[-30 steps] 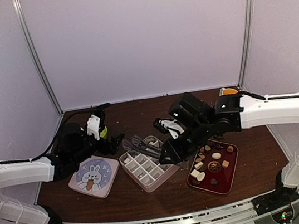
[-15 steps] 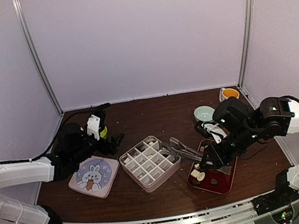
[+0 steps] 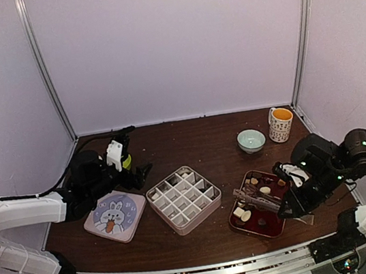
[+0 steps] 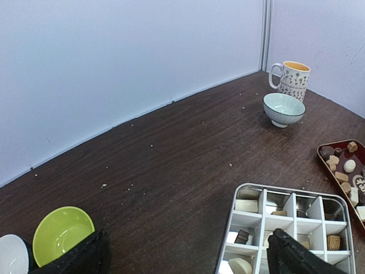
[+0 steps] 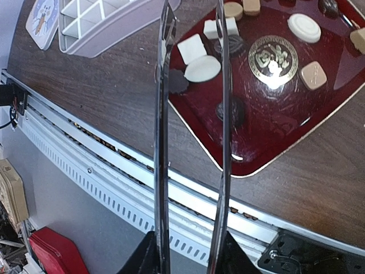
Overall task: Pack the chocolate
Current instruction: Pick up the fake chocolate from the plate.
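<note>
Rail: ribbed grey metal strip (image 5: 102,174) along the table's near edge, right under the tongs in the right wrist view.
Tongs: two long, thin, shiny steel blades (image 5: 161,142), a little apart, reaching out over the tray's near-left corner. The tips run off the top of that view, so I can't tell if anything sits between them.
Right gripper: (image 5: 187,257) black fingers pinched onto the handle end of the tongs.
Right arm: (image 3: 360,148) folded low on the right side, with white links and a black wrist aimed left at the tray.
Tray: (image 5: 274,131) glossy dark red, rounded corners, thin pale rim, round gold emblem (image 5: 272,57) in the middle.
Chocolate: (image 5: 202,68) mostly loose on the tray as smooth little discs, ovals and squares in cream, tan and dark brown. A few sit in the box cells.
Box: (image 3: 168,220) pale plastic, square with rounded corners, gridded into small cells, just left of the tray.
Lid: (image 3: 116,217) pink rounded square with a cartoon rabbit, flat beside the box.
Left gripper: (image 3: 137,175) jaws spread wide, hovering above the lid's far edge.
Left arm: (image 3: 28,210) stretched low across the left side.
Table: (image 3: 190,139) dark wood grain dotted with crumbs.
Further back: a lime green bowl (image 4: 61,234), a pale teal bowl (image 3: 251,140) and a patterned mug (image 3: 280,124) with an orange inside.
</note>
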Controlling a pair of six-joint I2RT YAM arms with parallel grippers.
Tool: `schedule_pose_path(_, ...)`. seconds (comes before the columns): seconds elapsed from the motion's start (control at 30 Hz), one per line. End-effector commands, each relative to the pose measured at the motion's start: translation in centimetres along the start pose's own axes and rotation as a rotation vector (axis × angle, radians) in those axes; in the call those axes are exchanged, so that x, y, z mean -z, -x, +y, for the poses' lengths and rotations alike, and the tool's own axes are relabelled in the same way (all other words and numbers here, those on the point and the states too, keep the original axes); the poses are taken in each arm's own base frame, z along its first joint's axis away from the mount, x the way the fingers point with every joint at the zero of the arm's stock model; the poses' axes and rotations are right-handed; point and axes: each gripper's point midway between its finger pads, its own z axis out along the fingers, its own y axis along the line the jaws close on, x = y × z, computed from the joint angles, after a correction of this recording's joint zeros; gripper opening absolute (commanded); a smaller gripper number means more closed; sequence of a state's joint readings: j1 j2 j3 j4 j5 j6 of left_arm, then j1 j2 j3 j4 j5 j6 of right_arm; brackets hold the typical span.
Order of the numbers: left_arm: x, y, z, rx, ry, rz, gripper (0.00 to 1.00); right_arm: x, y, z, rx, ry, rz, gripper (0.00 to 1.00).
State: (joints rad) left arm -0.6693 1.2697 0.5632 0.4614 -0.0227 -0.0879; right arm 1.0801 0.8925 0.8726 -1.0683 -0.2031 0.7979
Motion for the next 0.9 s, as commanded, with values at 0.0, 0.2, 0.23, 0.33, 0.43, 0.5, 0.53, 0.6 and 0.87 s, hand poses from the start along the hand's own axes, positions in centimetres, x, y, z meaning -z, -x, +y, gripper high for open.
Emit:
schedule_pose_path(0.0,-0.1,1.6,-0.1,-0.011,0.001,-0.044,0.98,0.1,-1.5,-0.5,-0.058,0.003,0.056,0.32)
schedule_pose_path(0.2,-0.1,1.6,-0.1,-0.010,0.000,-0.045,0.98,0.2,-2.3,-0.2,-0.091,0.035,0.085,0.32)
schedule_pose_path(0.23,-0.1,1.5,-0.1,-0.010,0.000,-0.043,0.98,0.2,-2.5,-0.1,-0.093,0.045,0.093,0.32)
schedule_pose_path(0.33,-0.1,1.5,-0.1,-0.011,0.001,-0.043,0.98,0.1,-3.2,0.2,-0.107,0.074,0.122,0.32)
schedule_pose_path(0.43,-0.1,1.5,-0.1,-0.011,0.001,-0.042,0.98,0.2,-3.9,0.2,-0.125,0.099,0.140,0.32)
schedule_pose_path(0.5,-0.2,1.5,-0.1,-0.011,-0.001,-0.042,0.98,0.3,-4.1,0.2,-0.138,0.110,0.144,0.32)
schedule_pose_path(0.53,-0.2,1.5,-0.1,-0.010,-0.001,-0.042,0.98,0.4,-4.2,0.3,-0.142,0.117,0.145,0.32)
schedule_pose_path(0.6,-0.1,1.5,-0.1,-0.011,-0.001,-0.043,0.98,0.4,-4.3,0.3,-0.150,0.120,0.149,0.33)
schedule_pose_path(0.87,-0.2,1.5,-0.1,-0.010,-0.002,-0.042,0.98,-0.1,-4.3,0.4,-0.146,0.111,0.167,0.33)
